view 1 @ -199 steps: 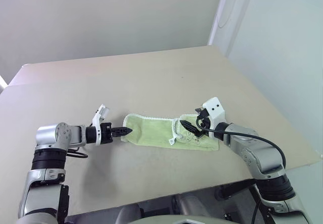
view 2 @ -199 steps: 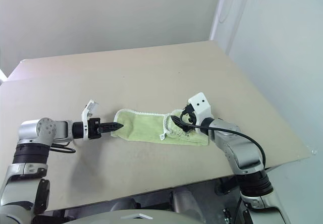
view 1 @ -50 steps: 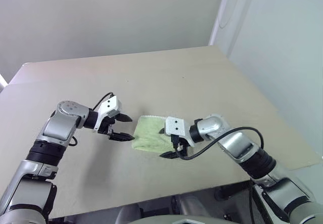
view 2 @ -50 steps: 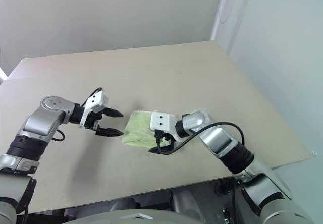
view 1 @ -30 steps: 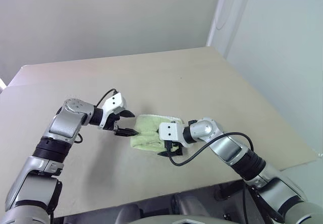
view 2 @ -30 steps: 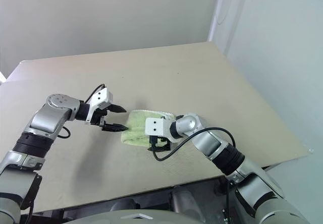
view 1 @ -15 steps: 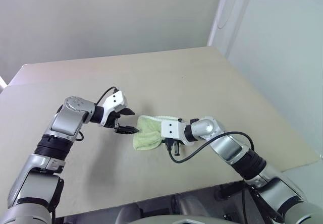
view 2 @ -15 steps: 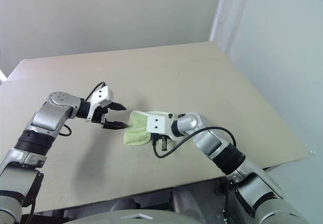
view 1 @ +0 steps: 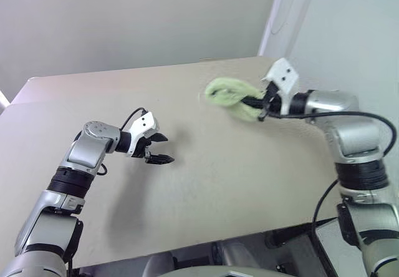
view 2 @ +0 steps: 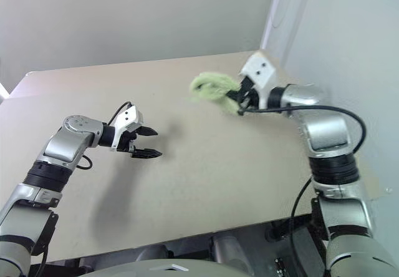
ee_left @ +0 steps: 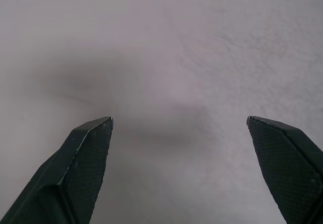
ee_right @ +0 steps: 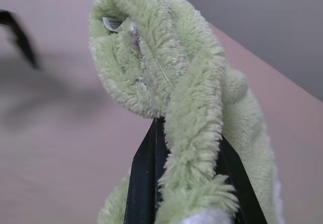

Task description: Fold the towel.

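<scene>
Both jaws differed: right gripper [view 1: 260, 106] clamped the bunched towel [view 1: 227, 94] aloft, left gripper [view 1: 161, 148] gaped; lowering it flat onto the surface [view 1: 224, 165] seemed wisest

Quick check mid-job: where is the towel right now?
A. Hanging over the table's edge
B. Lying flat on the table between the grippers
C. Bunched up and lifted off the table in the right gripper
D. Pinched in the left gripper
C: the towel hangs bunched in the air, clamped by the right gripper above the table, while the left gripper stands open with nothing in it.
</scene>
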You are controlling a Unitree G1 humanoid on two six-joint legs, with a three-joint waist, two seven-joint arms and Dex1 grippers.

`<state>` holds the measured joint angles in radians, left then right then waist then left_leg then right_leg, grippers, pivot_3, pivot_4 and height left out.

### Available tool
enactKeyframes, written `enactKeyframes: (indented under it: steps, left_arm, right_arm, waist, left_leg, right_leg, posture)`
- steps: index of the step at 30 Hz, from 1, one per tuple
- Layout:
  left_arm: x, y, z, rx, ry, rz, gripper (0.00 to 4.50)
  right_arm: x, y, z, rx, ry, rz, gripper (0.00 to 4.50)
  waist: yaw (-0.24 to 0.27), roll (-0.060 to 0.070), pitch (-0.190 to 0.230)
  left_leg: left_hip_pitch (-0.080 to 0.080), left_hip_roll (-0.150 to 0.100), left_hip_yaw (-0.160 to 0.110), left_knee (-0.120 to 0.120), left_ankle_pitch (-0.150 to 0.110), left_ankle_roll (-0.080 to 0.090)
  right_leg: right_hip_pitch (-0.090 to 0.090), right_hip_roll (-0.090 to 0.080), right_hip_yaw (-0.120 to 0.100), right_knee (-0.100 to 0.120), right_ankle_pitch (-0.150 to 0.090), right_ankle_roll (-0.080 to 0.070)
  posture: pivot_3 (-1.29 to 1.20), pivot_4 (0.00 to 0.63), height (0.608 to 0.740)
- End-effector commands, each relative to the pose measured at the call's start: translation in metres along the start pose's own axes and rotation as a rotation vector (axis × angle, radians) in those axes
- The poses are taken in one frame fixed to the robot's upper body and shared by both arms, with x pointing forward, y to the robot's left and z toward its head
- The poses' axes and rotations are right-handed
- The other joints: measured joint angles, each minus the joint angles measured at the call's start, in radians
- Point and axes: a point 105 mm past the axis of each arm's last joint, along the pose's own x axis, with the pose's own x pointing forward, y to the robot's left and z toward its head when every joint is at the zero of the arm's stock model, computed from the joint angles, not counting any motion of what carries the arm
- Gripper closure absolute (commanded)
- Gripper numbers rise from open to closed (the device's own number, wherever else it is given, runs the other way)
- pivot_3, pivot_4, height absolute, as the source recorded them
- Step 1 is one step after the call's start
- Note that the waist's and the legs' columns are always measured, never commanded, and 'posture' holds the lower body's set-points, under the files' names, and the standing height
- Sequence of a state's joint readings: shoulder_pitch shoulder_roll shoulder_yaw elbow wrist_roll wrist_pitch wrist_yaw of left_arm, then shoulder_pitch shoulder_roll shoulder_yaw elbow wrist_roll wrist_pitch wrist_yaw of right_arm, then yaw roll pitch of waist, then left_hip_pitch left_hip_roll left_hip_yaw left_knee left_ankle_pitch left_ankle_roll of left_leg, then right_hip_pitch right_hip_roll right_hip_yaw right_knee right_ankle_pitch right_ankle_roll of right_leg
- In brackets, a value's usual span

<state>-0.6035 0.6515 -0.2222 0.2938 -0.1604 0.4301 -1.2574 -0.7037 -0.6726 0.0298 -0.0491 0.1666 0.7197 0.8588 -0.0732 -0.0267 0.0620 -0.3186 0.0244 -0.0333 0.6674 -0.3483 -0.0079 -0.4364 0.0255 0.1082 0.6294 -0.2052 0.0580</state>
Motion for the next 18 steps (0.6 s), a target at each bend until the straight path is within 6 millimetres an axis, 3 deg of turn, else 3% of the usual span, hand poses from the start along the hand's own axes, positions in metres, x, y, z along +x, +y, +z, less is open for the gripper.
enactKeyframes:
  steps: [1,4,8,10,15,18]
  left_arm:
    - [-0.003,0.006,0.015,0.050,-0.024,0.025,0.00]
    - [-0.002,0.008,0.016,0.057,-0.026,0.030,0.00]
    - [-0.001,0.009,0.017,0.061,-0.030,0.032,0.00]
    - [-0.002,0.009,0.017,0.062,-0.031,0.033,0.00]
    - [0.000,0.007,0.014,0.066,-0.019,0.027,0.00]
    - [0.001,0.007,0.014,0.070,-0.017,0.026,0.00]
  right_arm:
    - [-0.010,-0.007,-0.023,-0.080,0.078,-0.059,4.49]
    - [-0.005,0.018,-0.068,-0.115,0.188,-0.017,4.49]
    - [0.003,0.053,-0.106,-0.159,0.255,0.028,4.49]
    - [0.004,0.064,-0.112,-0.171,0.256,0.050,4.49]
    - [0.002,0.069,-0.116,-0.119,0.267,0.053,4.49]
    - [-0.002,0.065,-0.109,-0.093,0.233,0.053,3.59]
  waist:
    - [0.002,0.000,0.000]
    - [0.003,-0.001,0.000]
    - [-0.001,0.001,0.001]
    - [-0.001,0.001,0.001]
    - [0.001,0.001,0.000]
    - [0.002,0.001,0.001]
  left_leg:
    - [-0.001,0.000,0.000,0.000,0.000,0.000]
    - [-0.001,0.000,-0.001,-0.001,0.000,0.000]
    - [-0.002,0.000,0.002,-0.001,0.000,0.000]
    - [-0.002,0.000,0.002,0.000,0.000,0.000]
    - [-0.001,0.000,0.002,0.001,0.000,0.000]
    - [-0.001,0.000,0.002,0.001,0.000,0.000]
  right_leg:
    - [-0.001,0.000,0.000,0.000,0.000,0.000]
    - [-0.001,0.000,0.000,0.000,0.000,0.001]
    - [-0.003,0.000,0.002,0.001,0.000,0.001]
    - [-0.003,0.000,0.003,0.001,0.000,0.001]
    - [-0.002,0.001,0.003,0.002,0.000,0.001]
    - [-0.002,0.001,0.002,0.002,0.000,0.000]
  posture:
    - [0.00,0.000,0.712]
    - [0.00,0.000,0.712]
    - [0.00,0.000,0.712]
    - [0.00,0.000,0.712]
    - [0.00,0.000,0.712]
    - [0.00,0.000,0.712]
